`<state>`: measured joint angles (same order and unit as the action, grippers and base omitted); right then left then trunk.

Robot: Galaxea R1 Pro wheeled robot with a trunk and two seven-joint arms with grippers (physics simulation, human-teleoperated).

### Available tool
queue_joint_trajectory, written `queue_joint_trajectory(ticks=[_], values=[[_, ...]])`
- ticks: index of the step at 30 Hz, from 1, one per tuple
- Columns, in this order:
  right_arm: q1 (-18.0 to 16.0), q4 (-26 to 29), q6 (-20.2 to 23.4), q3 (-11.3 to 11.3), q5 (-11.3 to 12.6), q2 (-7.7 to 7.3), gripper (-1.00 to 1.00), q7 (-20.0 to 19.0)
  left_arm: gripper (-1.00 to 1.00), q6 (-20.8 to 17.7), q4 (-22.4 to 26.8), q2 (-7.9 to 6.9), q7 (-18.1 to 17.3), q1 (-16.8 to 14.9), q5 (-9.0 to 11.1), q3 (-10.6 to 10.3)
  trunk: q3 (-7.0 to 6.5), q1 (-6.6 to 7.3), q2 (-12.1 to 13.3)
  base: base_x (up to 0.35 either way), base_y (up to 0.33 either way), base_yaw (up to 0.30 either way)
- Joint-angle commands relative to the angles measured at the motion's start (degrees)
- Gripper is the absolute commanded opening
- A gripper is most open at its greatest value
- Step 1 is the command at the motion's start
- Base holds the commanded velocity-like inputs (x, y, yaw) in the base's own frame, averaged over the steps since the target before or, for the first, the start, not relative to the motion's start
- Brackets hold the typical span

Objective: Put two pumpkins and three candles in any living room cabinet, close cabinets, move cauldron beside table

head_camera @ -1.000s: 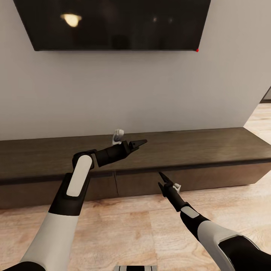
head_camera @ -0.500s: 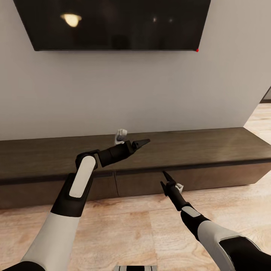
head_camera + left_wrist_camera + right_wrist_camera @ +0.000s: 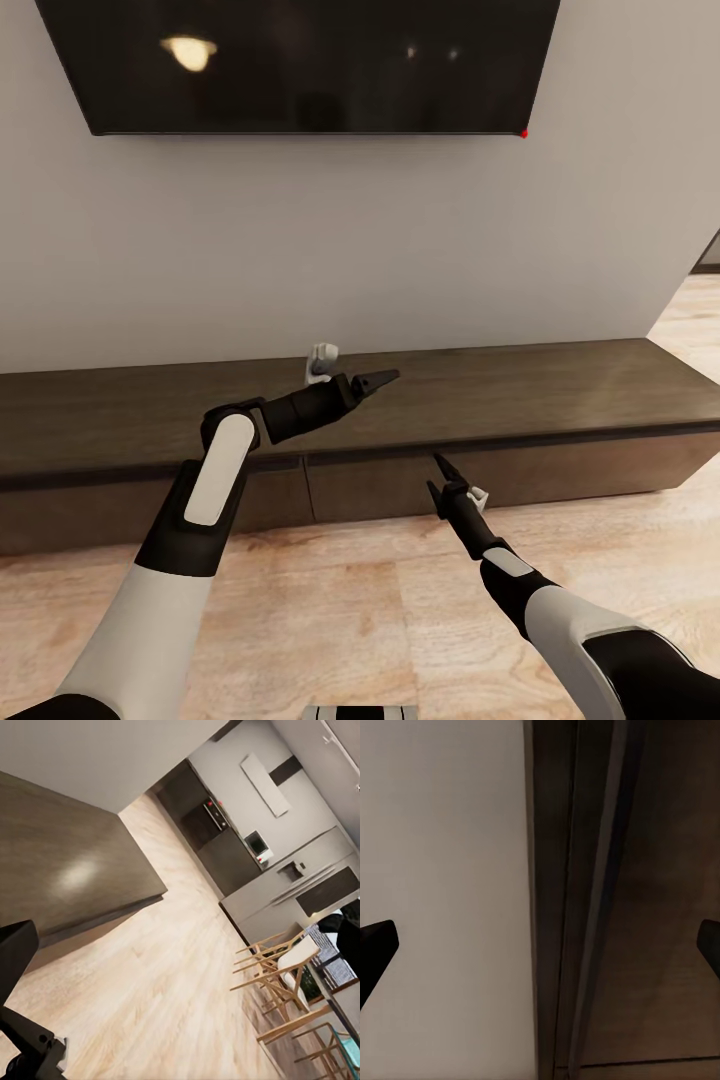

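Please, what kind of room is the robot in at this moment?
Probably a living room in an open-plan home: a wall-mounted television hangs above a long low wooden cabinet on a wood floor, and a kitchen with wooden chairs shows farther off.

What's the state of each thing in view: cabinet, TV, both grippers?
cabinet: front panels look flush, closed; nothing on top.
TV: wall-mounted, screen dark.
left gripper: over the cabinet top, empty; open or shut unclear.
right gripper: open, empty, tips pointing at the cabinet's upper front edge.
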<state>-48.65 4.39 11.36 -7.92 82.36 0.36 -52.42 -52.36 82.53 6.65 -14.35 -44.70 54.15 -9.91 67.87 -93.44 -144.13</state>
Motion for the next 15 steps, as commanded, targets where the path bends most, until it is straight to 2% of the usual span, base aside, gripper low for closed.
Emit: queue_joint_trajectory(ticks=[1, 8, 15], values=[[0.0, -0.1, 0.4, -0.3, 0.6, -0.01, 1.0, -0.2, 1.0, -0.2, 0.0, 0.03, -0.3, 0.0, -0.3, 0.1, 0.05, 0.01, 0.0, 0.0, 0.0, 0.0], [0.0, -0.1, 0.3, -0.3, 0.5, -0.01, 1.0, -0.3, 1.0, -0.2, 0.0, -0.03, -0.5, 0.0, -0.2, 0.1, 0.05, 0.01, 0.0, 0.12, 0.0, 0.0], [0.0, -0.1, -3.2, -0.4, 0.6, 0.05, 1.0, -0.1, 1.0, -0.2, 0.0, -0.05, -0.5, 0.0, -0.2, 0.1, 0.05, 0.01, 0.0, 0.016, 0.0, 0.0]])
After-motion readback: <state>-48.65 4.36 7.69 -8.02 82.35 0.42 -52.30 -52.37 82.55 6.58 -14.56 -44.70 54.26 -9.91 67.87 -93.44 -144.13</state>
